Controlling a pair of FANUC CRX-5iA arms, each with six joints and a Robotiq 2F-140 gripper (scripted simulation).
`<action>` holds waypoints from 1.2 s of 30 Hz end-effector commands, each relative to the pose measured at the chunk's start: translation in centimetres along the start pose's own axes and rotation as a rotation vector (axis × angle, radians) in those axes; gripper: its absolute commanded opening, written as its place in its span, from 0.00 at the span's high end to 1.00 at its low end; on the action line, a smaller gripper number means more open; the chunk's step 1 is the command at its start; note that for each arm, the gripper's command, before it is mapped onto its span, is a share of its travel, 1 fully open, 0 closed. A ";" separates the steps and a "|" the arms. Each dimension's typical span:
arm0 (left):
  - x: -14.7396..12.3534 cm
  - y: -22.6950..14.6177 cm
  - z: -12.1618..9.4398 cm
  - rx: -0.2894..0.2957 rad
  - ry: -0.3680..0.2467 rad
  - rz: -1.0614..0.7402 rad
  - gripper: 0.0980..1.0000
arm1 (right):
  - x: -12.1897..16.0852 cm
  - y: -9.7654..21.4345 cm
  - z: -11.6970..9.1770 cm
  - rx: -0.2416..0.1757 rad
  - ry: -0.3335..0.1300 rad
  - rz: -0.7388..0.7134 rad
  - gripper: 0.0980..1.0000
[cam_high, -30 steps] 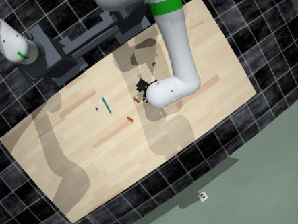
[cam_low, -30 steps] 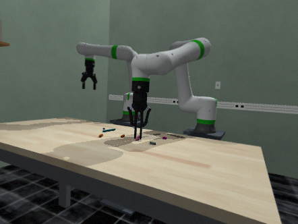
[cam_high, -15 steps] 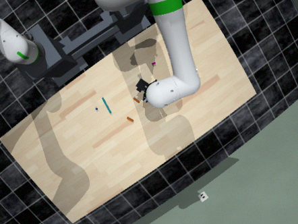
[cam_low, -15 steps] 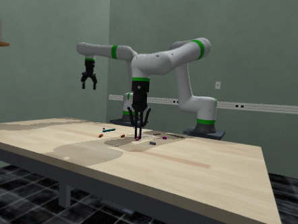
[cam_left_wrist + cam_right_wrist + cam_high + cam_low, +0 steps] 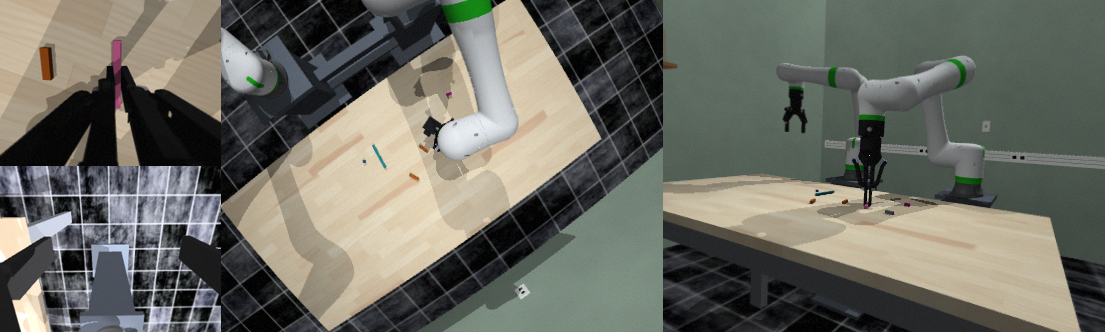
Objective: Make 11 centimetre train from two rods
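The pink rod (image 5: 866,206) (image 5: 117,53) is a slim, straight, square-edged bar, bright pink with a darker shaded band across its middle. In the left wrist view its long axis runs almost straight up and down the picture, passing lengthwise between the fingers and sticking out well past their tips at the upper end. The left tool (image 5: 437,143) (image 5: 867,203) (image 5: 116,75) points down at the desk (image 5: 386,200) (image 5: 913,240), its fingers clamped on the rod's two long sides. The rod is low, at or just above the desk; which of the two cannot be told.

Near the left tool, to its left in both the wrist and exterior views, lies a short orange rod (image 5: 423,148) (image 5: 844,201) (image 5: 46,64), roughly parallel to the pink one. In the exterior view a grey rod (image 5: 889,212) and a magenta rod (image 5: 449,94) (image 5: 907,204) lie right of the tool. Farther left are a second orange rod (image 5: 414,176) (image 5: 812,201), a long turquoise rod (image 5: 379,156) (image 5: 825,193) and a tiny blue rod (image 5: 364,161) (image 5: 817,190). The right tool (image 5: 795,131) (image 5: 116,247) hangs high, fingers wide apart, holding nothing.
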State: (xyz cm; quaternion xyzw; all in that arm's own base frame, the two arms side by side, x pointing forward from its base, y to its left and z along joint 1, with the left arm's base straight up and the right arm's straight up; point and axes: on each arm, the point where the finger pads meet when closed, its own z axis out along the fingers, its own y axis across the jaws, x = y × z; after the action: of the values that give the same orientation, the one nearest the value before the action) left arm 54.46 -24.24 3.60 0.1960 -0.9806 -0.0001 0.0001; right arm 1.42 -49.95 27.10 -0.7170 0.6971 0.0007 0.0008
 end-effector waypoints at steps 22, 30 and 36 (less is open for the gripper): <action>0.0 0.0 -0.5 0.001 -0.001 0.000 0.97 | 0.0 0.0 -0.1 0.000 0.002 0.000 0.00; 0.0 0.0 -3.6 0.001 -0.001 0.000 0.97 | 0.0 0.0 -0.1 0.000 0.002 0.000 0.00; 0.0 0.0 -8.0 0.001 -0.001 0.000 0.97 | 0.0 0.0 -0.1 0.000 0.002 0.000 0.00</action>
State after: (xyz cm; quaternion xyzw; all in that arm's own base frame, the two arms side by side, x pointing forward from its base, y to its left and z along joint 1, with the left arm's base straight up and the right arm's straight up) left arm 54.45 -24.25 9.82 0.1959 -0.9806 0.0003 -0.0004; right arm 1.42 -49.95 27.10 -0.7170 0.6971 0.0007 0.0008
